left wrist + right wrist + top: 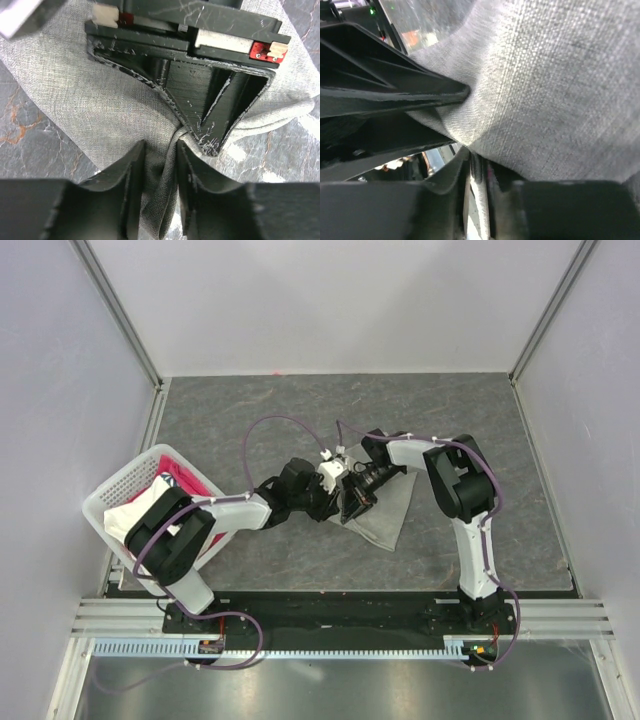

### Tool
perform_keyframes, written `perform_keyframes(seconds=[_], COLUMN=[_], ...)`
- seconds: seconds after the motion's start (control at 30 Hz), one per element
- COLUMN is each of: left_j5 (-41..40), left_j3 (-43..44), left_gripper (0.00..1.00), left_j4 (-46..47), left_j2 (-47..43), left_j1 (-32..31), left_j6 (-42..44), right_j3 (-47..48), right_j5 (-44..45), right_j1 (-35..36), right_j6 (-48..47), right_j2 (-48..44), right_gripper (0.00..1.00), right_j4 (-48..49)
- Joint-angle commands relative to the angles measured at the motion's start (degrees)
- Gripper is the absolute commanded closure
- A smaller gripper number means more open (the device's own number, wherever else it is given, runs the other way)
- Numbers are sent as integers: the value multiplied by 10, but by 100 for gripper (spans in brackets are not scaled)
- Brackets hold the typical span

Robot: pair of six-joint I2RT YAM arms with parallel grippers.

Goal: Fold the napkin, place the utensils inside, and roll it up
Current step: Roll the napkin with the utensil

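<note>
The grey-green napkin [390, 520] lies mid-bench, both arms meeting over its left edge; the left end effector [160, 165] is closing on a raised pleat of it, and the right end effector [477, 175] nips a fold (utensils not visible); best to lift together, keeping the fabric taut, so the fold lands flat.

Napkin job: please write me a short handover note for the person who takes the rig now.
Left gripper: closing on a pinched ridge of the napkin.
Right gripper: nipping a napkin fold, right beside the left.
Napkin lies mid-table, partly bunched, under both grippers.
Utensils: not visible in any view.
Basket at left holds pink and white cloths.
Left: finish fold, add utensils, roll.
</note>
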Motion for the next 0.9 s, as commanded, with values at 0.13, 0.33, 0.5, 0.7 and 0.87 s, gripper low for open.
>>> perform_keyframes(seconds=[0.13,0.33,0.5,0.7,0.87], left_j5=[3,15,36,87,115], left_j3=[6,13,27,60,84], left_gripper=[79,82,82,82,83], left_j4=[-50,-54,-90,-140,-176], left_j2=[38,46,50,67,78], left_j1=[-6,-5,8,27,40], left_j6=[9,2,-3,-7,-8], right_j3=[-46,-133,-231,-312,-299], right_j5=[70,155,337,480,569], right_j1=[-47,-58,-6,86,158], right_j6=[79,113,99,117,87], right_j2=[-128,-229,-379,-463,-433], right_gripper=[56,45,37,31,31], right_j4=[102,172,265,349,348])
